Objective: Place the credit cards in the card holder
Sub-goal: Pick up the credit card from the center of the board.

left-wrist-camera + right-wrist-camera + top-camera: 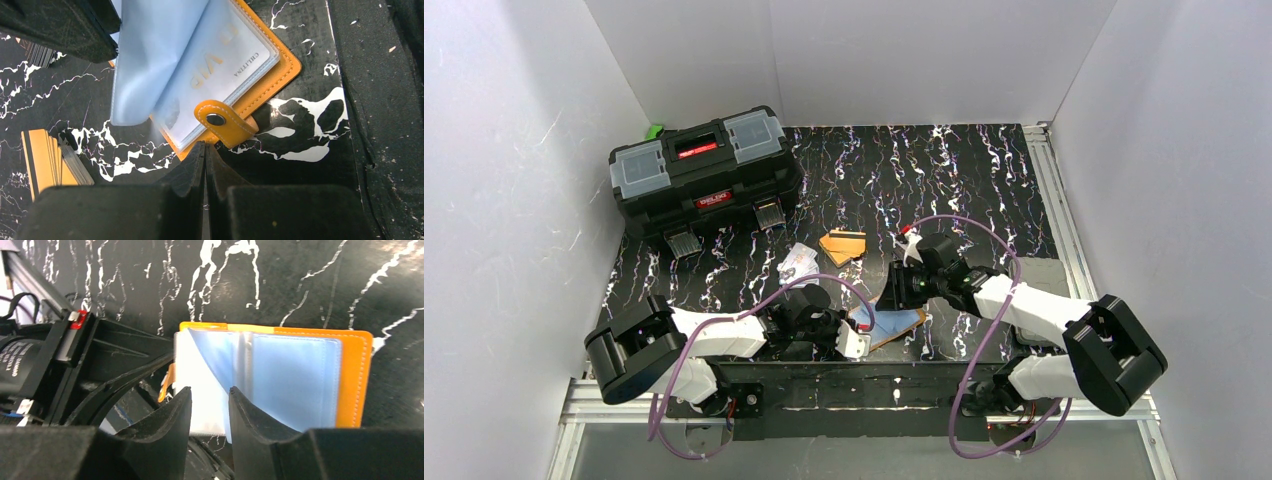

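— Where is the card holder?
— The card holder [899, 325] lies open near the table's front edge, between the two arms. The left gripper [205, 150], fingers shut together, has its tips at the orange border just beside the snap tab [225, 122], likely pinning it flat.
— And the right?
— The right gripper [210, 400] has its jaws narrowly apart at the pale sleeves, apparently lifting one to bare a pocket; a firm pinch doesn't show.
— The cards?
— The credit cards [842, 245] lie farther back, apart from the holder, with a black toolbox [704, 170] beyond. Only the floppy sleeves seem in the way.
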Available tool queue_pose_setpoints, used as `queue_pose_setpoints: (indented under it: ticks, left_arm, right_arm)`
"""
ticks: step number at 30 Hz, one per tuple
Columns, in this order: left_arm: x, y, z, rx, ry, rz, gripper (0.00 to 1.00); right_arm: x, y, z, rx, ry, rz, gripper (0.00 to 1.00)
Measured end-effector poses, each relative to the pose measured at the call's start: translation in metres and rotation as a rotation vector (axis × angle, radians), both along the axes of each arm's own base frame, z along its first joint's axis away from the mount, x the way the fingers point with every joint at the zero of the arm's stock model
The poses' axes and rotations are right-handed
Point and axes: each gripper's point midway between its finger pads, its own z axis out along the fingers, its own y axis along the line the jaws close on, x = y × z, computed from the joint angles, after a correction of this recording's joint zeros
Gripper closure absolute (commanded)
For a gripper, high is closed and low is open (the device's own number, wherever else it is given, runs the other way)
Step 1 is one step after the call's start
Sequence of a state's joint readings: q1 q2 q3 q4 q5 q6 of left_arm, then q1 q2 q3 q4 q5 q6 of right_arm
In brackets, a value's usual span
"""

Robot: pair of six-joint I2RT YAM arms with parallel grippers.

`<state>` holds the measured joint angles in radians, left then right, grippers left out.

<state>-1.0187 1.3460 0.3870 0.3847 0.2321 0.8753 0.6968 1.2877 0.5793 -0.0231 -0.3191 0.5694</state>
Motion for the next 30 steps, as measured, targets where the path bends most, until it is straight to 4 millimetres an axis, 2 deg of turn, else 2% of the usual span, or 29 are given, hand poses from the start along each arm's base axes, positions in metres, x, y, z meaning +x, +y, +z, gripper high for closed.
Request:
queue_pose_setpoints:
  ticks: [5, 11, 18, 24, 27, 30]
  left_arm:
    - [0.0, 0.001, 0.0, 0.004, -0.004, 0.0, 1.0]
    - [0.0, 0.004, 0.0, 0.012, -0.003, 0.003, 1.0]
    - [0.0, 0.006, 0.0, 0.018, -0.007, 0.009, 1.0]
    - [0.001, 0.02, 0.001, 0.058, 0.005, 0.042, 1.0]
    - [0.001, 0.031, 0.008, 0.061, 0.021, 0.073, 1.0]
    - [0.002, 0.033, 0.023, 0.034, 0.021, 0.088, 1.0]
  right_arm:
    - [-0.006, 0.007, 0.006, 0.045, 0.012, 0.046, 0.62]
    - [-0.011, 0.01, -0.002, 0.045, 0.048, 0.071, 0.63]
    - [-0.008, 0.001, -0.01, -0.021, 0.048, 0.051, 0.63]
    - [-0.004, -0.005, -0.006, -0.048, 0.004, 0.035, 0.64]
    - [-0.003, -0.007, -0.006, -0.057, 0.001, 0.031, 0.64]
    - [-0.004, -0.01, -0.008, -0.071, 0.003, 0.028, 0.64]
